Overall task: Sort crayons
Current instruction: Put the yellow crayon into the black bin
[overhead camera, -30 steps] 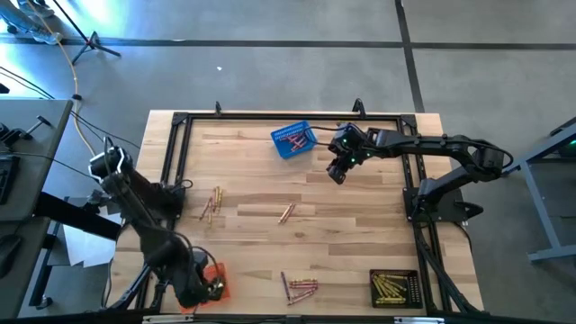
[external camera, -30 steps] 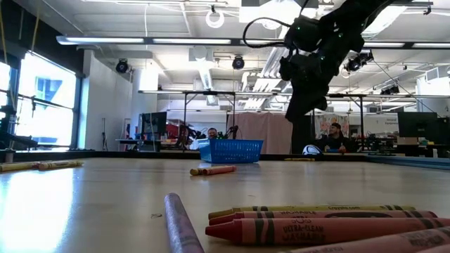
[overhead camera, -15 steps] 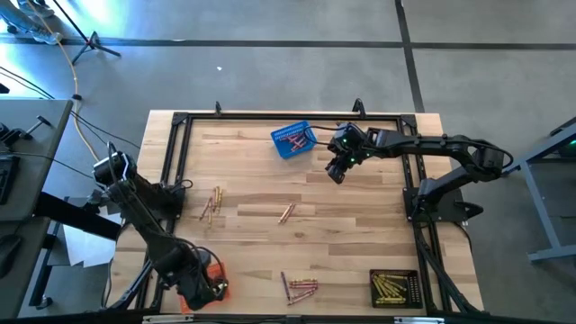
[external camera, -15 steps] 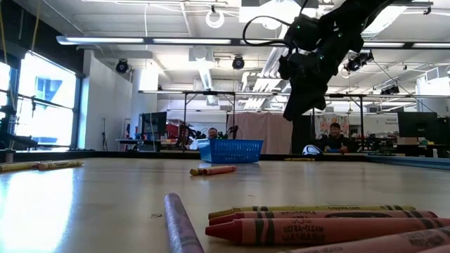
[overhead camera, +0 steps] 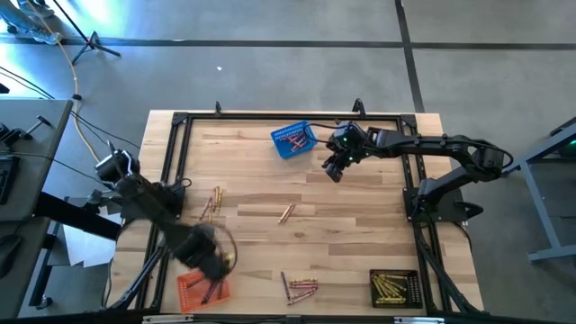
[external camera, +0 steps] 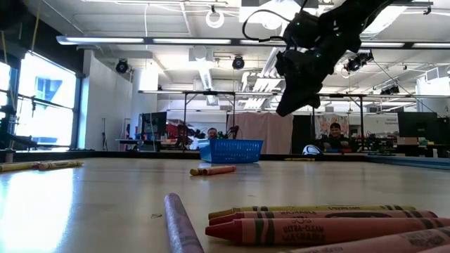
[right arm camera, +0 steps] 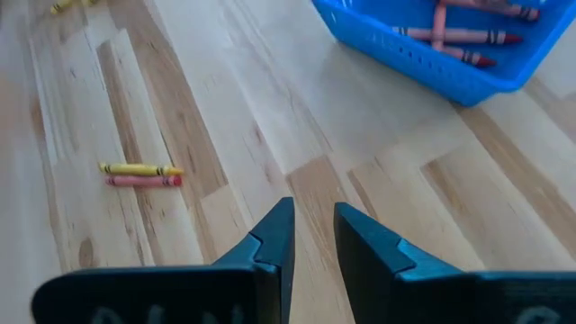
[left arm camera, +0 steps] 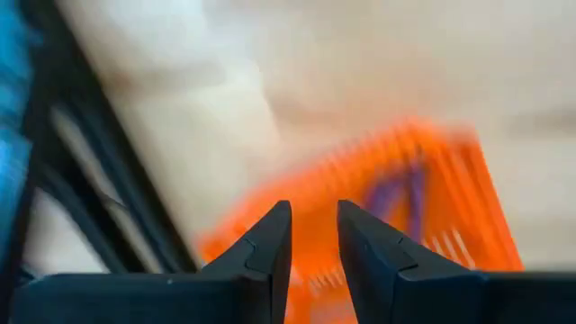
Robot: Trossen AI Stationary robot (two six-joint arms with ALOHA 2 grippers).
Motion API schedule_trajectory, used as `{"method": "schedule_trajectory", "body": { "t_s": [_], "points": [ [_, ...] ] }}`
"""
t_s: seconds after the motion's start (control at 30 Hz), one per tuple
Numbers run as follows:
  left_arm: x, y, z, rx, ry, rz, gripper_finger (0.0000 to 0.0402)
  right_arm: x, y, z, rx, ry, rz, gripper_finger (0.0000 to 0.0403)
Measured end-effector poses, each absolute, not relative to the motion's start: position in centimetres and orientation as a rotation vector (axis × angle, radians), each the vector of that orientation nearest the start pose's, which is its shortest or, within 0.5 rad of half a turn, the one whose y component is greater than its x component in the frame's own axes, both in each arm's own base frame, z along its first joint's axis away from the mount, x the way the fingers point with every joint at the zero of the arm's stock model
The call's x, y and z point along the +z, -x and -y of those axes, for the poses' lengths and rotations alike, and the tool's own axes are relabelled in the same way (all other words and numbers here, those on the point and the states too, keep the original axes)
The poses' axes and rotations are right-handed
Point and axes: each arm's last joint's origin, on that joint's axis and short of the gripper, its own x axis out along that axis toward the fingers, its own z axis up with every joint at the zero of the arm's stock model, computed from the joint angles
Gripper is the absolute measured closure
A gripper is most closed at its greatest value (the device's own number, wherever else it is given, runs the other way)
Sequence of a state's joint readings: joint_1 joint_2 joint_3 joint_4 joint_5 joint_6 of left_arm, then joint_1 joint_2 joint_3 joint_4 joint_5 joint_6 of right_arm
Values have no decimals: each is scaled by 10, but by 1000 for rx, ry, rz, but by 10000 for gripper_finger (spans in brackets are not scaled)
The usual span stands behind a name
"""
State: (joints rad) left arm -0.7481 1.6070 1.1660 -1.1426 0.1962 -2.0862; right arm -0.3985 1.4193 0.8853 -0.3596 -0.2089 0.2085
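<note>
Wooden surface (overhead camera: 360, 225) carries blue basket (overhead camera: 292, 141), orange basket (overhead camera: 200, 290) and black basket (overhead camera: 394, 288), each holding crayons. Left gripper (left arm camera: 312, 236) narrow, empty, above orange basket; right gripper (right arm camera: 312, 232) narrow, empty, raised beside blue basket. Loose crayons (overhead camera: 299, 287) scattered on surface.

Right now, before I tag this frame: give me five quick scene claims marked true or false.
1. The blue basket holds crayons. True.
2. The black basket holds pink crayons. False: its crayons are yellow.
3. The right gripper grips a crayon. False: nothing shows between its fingers; it hangs above the table beside the blue basket.
4. The left gripper is over the orange basket. True.
5. Loose crayons lie between the orange and black baskets. True.
</note>
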Motion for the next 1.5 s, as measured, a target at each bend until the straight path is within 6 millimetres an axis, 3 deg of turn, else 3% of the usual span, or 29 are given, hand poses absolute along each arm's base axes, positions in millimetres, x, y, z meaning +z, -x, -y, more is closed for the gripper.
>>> {"method": "schedule_trajectory", "body": {
  "t_s": [0.23, 0.37, 0.5, 0.67, 1.1, 1.5],
  "points": [
    [225, -222, 125, 1098, 856, -1431, 323, 219, -264, 105, -272, -473, -800, 336],
    [213, -230, 96, 1087, 773, -1432, 323, 219, -264, 105, -272, -471, -800, 336],
    [195, -233, 76, 1091, 801, -1443, 323, 219, -264, 105, -272, -471, -800, 336],
    [194, -240, 70, 959, 842, -1323, 323, 219, -264, 105, -280, -490, -803, 336],
    [187, -181, 62, 1020, 1001, -1261, 323, 218, -264, 105, -291, -513, -802, 336],
    [167, -170, 63, 1018, 1023, -1279, 323, 218, -264, 105, -302, -535, -800, 336]
  ]
}}
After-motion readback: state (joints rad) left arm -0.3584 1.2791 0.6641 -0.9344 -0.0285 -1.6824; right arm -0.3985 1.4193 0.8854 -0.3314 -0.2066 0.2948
